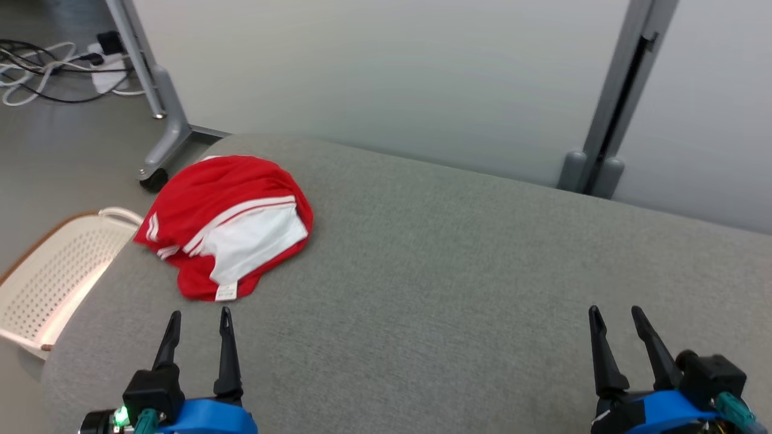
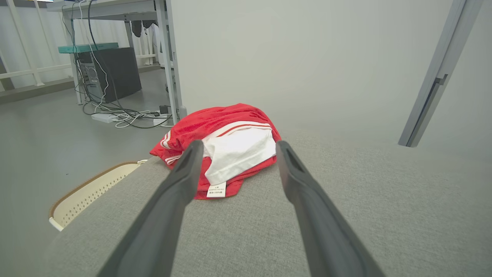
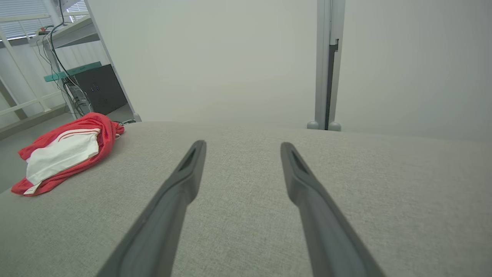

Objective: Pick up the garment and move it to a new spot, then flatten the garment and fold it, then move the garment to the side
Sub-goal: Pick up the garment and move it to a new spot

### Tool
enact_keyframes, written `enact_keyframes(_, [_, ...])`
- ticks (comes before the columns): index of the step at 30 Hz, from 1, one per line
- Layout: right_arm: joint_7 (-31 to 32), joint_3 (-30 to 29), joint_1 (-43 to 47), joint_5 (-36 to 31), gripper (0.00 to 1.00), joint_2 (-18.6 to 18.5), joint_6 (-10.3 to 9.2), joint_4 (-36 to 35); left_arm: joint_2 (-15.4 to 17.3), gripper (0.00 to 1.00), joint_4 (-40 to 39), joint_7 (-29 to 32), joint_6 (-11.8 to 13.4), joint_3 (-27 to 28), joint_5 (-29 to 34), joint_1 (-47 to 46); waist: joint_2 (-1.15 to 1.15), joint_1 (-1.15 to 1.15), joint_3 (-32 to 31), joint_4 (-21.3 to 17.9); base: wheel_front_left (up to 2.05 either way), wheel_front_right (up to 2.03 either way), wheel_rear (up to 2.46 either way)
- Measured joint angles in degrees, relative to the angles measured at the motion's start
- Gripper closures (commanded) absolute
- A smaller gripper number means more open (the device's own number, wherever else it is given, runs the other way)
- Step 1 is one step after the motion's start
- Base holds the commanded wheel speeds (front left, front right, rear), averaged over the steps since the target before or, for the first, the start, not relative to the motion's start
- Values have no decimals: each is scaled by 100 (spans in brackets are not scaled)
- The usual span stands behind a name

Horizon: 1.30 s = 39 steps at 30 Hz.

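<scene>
A red garment (image 1: 226,223) with white stripes and a white panel lies bunched on the grey padded surface (image 1: 458,259) near its far left corner. In the left wrist view the garment (image 2: 226,146) sits just beyond the fingertips, a small white label hanging at its near edge. My left gripper (image 1: 200,317) stands open, a short way in front of the garment, touching nothing. Far to the right my right gripper (image 1: 615,314) is open too, over bare grey fabric. The right wrist view has the garment (image 3: 65,152) at its left side, well away from the right gripper (image 3: 242,148).
A cream perforated basket (image 1: 54,277) sits on the floor off the surface's left edge. A grey wheeled frame leg (image 1: 163,132) and cables (image 1: 54,66) lie beyond the corner. A pale partition wall (image 1: 386,78) with a grey post (image 1: 609,120) runs along the far side.
</scene>
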Motion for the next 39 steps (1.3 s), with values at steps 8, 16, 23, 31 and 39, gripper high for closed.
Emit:
enact_keyframes(8, [-8, 65, -14, 15, 0, 0, 0, 76, 36, 0, -93, 54, 65, -3, -40, 96, 0, 1, -37, 828, 0, 0, 0])
enact_keyframes(16, [66, 339, -208, -35, 0, 0, 1, 88, 63, 0, -200, 8, 174, 155, -141, 260, 0, 2, 170, 1130, 0, 0, 0])
enact_keyframes(23, [88, 463, -304, -43, 0, 1, 0, 172, 83, 0, -280, -35, 224, 209, -189, 366, 0, 1, 219, 1164, 0, 0, 0])
enact_keyframes(31, [58, 338, -230, -2, 0, 0, 0, 193, 133, 0, -479, 200, 108, 172, -339, 313, 0, 1, 178, 1124, 0, 0, 0])
enact_keyframes(39, [30, 154, -125, 0, 0, 0, 0, 78, 390, 0, -1501, 1367, -221, 291, -950, -461, 0, 1, 321, 1125, 0, 0, 0])
